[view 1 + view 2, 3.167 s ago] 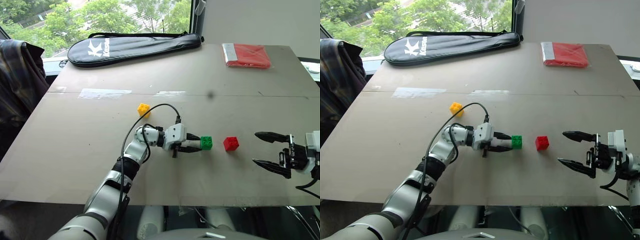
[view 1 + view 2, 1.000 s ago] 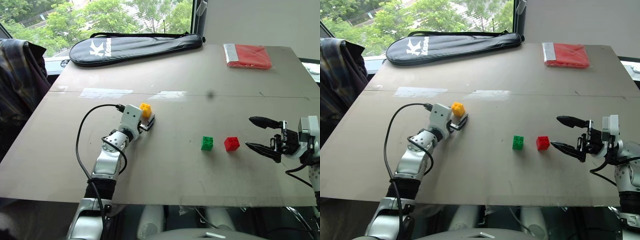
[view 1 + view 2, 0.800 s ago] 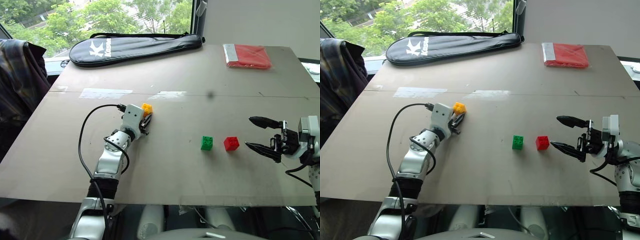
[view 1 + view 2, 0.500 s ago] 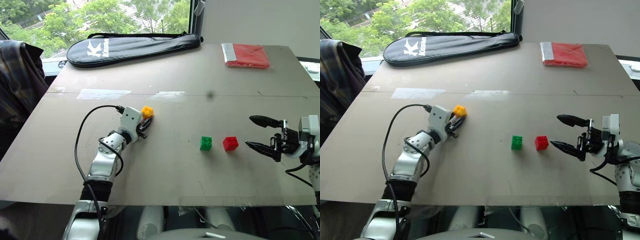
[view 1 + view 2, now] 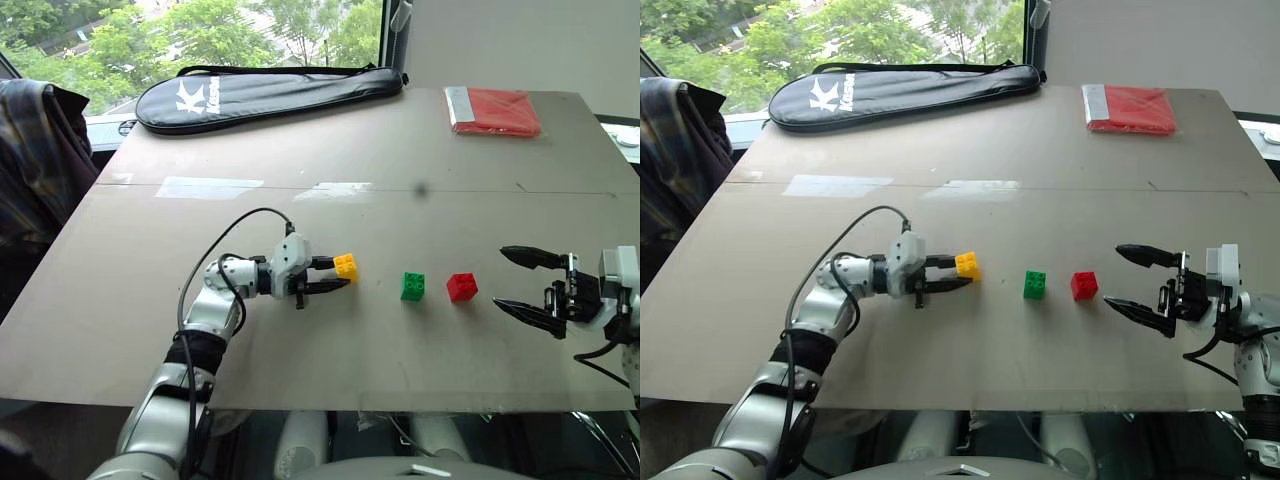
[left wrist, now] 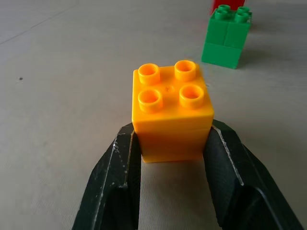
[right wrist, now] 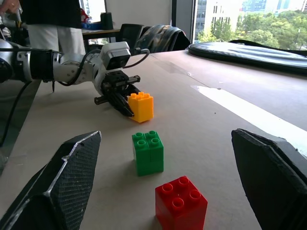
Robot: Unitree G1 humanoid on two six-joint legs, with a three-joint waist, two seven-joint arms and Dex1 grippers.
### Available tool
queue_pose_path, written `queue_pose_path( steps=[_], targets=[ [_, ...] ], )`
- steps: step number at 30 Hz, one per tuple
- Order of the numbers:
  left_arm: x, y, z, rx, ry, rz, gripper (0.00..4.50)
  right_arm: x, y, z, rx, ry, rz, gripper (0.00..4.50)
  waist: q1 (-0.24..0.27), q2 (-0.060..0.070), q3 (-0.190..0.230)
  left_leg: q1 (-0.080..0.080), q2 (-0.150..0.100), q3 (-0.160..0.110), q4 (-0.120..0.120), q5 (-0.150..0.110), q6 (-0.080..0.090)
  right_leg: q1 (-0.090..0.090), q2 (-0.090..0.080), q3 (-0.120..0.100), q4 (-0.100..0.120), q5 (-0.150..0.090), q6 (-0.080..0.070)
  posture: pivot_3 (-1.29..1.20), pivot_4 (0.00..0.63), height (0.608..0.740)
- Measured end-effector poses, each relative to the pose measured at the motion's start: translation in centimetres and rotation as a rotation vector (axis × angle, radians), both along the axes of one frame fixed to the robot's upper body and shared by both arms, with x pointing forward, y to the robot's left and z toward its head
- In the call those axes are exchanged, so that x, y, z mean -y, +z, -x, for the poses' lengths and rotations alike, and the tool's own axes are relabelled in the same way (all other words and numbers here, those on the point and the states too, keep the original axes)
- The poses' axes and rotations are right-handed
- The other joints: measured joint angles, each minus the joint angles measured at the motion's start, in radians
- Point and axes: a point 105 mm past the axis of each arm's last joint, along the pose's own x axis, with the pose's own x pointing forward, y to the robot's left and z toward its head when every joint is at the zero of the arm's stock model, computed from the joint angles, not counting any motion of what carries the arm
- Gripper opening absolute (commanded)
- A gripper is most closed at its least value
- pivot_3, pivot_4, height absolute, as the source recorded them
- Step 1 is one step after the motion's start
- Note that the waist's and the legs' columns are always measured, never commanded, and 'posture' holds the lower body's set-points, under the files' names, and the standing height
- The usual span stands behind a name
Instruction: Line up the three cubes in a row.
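- Left gripper (image 5: 962, 274) clamps the yellow cube (image 5: 967, 265), near the table's (image 5: 1040, 150) middle.
- Green cube (image 5: 1034, 285), red cube (image 5: 1083, 286) alongside.
- Right gripper (image 5: 1124, 277) spread wide, empty.

I see a broad grey-brown table (image 5: 420, 140), with a black racket bag (image 5: 265, 95) at the upper left and a flat red packet (image 5: 495, 110) at the upper right. Mid-frame sit a yellow cube (image 5: 345, 266), green cube (image 5: 413, 286) and red cube (image 5: 462, 287) (roughly one row), with pale tape strips (image 5: 210, 187) higher up.
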Motion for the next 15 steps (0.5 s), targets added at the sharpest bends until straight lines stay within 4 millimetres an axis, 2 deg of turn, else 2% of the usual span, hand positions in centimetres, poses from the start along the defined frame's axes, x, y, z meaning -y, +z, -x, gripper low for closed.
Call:
queue_pose_path(
  steps=[3, 7, 15],
  targets=[
    [1.4, 0.3, -0.8, 0.025, -0.090, -0.036, 1.24, 0.3, -0.6, 0.5, -0.011, -0.006, 0.005, 4.50, 0.001, 0.000, 0.000, -0.001, 0.000, -0.001, 0.000, 0.000, 0.000, 0.000, 0.000, -0.001, -0.001, 0.000, 0.001, 0.00, 0.150, 0.708],
    [2.5, 0.3, -0.7, 0.022, -0.185, -0.056, 1.24, 0.5, -1.3, 1.1, -0.027, -0.014, 0.011, 4.50, -0.003, 0.000, 0.000, -0.001, 0.000, 0.000, 0.000, 0.000, 0.001, 0.000, 0.000, 0.000, -0.002, 0.000, 0.002, 0.00, 0.150, 0.708],
    [3.0, 0.2, -0.6, 0.024, -0.265, -0.094, 1.24, 0.6, -1.6, 1.4, -0.034, -0.032, 0.013, 4.50, -0.002, 0.000, 0.000, -0.001, 0.000, -0.001, 0.000, 0.000, 0.001, 0.000, 0.000, 0.000, -0.001, 0.000, 0.001, 0.00, 0.150, 0.708]
  ],
)
